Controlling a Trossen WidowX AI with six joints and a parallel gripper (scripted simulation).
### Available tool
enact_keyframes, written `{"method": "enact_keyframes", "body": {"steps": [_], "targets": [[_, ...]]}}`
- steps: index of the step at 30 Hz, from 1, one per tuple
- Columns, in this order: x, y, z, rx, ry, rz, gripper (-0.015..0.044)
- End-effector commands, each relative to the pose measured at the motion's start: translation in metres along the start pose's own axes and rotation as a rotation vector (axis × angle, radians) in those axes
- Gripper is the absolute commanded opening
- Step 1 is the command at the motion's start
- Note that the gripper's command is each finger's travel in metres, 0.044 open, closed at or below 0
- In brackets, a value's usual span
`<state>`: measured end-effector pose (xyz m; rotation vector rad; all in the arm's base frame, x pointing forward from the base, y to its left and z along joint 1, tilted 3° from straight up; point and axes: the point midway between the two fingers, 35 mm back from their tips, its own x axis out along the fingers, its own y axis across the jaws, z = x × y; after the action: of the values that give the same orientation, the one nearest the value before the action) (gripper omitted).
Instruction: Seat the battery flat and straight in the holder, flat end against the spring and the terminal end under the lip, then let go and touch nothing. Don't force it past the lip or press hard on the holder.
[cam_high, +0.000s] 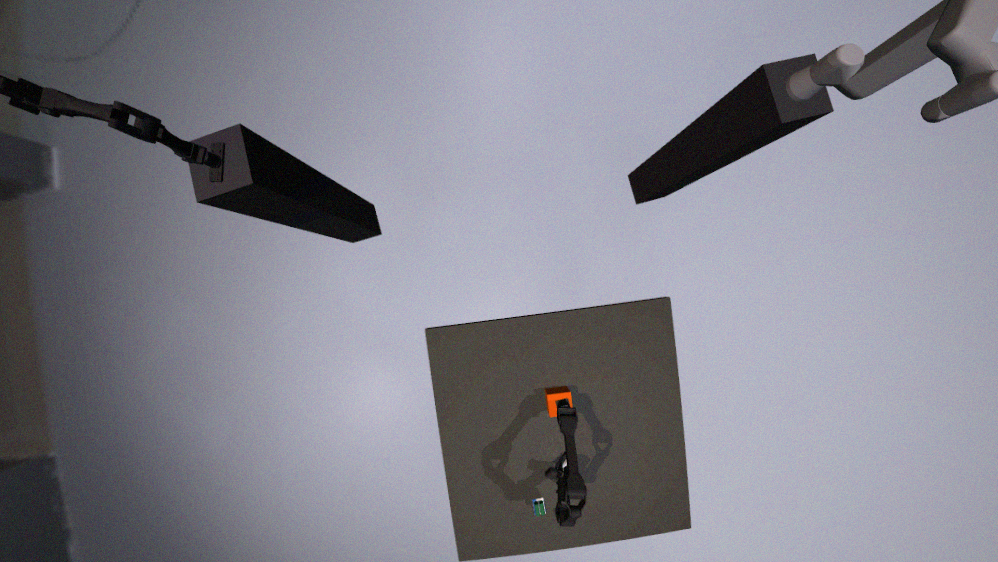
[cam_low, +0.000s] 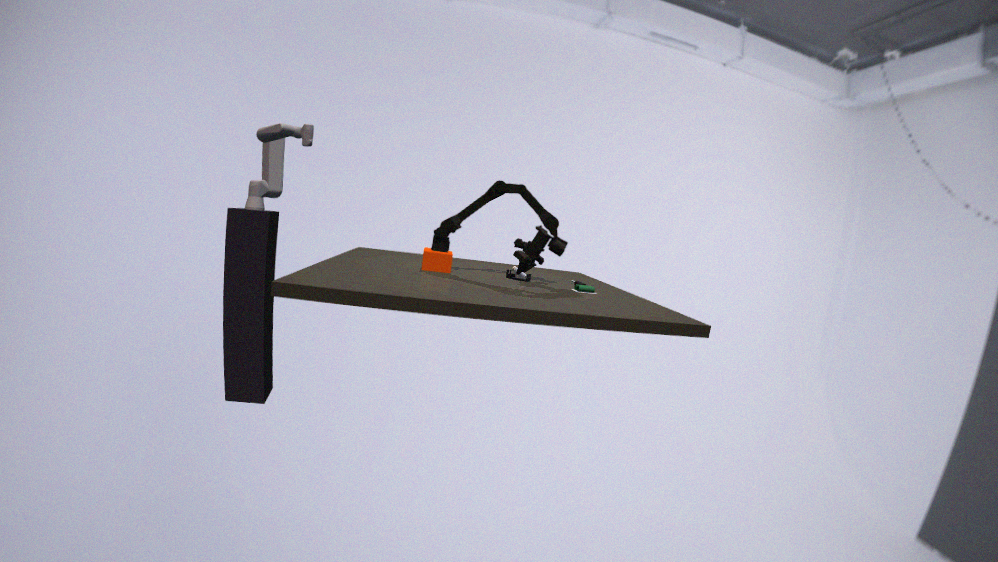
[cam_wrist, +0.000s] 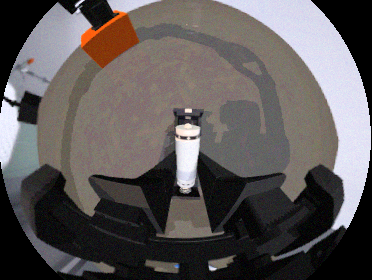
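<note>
White battery (cam_wrist: 186, 156) clamped in gripper (cam_wrist: 186, 188) over holder (cam_wrist: 189, 114)

Green item (cam_low: 583, 287) near table (cam_low: 391, 286) edge.

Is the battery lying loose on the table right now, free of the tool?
No, the wrist view shows the white battery clamped between the dark fingers of the tool.

Pale grey-white walls (cam_low: 488, 453) enclose the room under even, diffuse light. A dark ceiling (cam_low: 838, 20) meets the far right corner, where a dotted cable (cam_low: 921, 157) hangs down. A dark upright pillar (cam_low: 248, 307) stands at the left edge of the brown table top (cam_low: 391, 282).
</note>
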<state>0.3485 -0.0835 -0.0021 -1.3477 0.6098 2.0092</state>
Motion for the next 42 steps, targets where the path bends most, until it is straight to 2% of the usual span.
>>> {"method": "enact_keyframes", "body": {"steps": [1, 42], "targets": [[0.0007, -0.0006, -0.0046, 0.002, 0.040, 0.000, 0.0076], [0.0096, -0.0019, -0.0005, 0.011, 0.248, 0.016, 0.0076]]}}
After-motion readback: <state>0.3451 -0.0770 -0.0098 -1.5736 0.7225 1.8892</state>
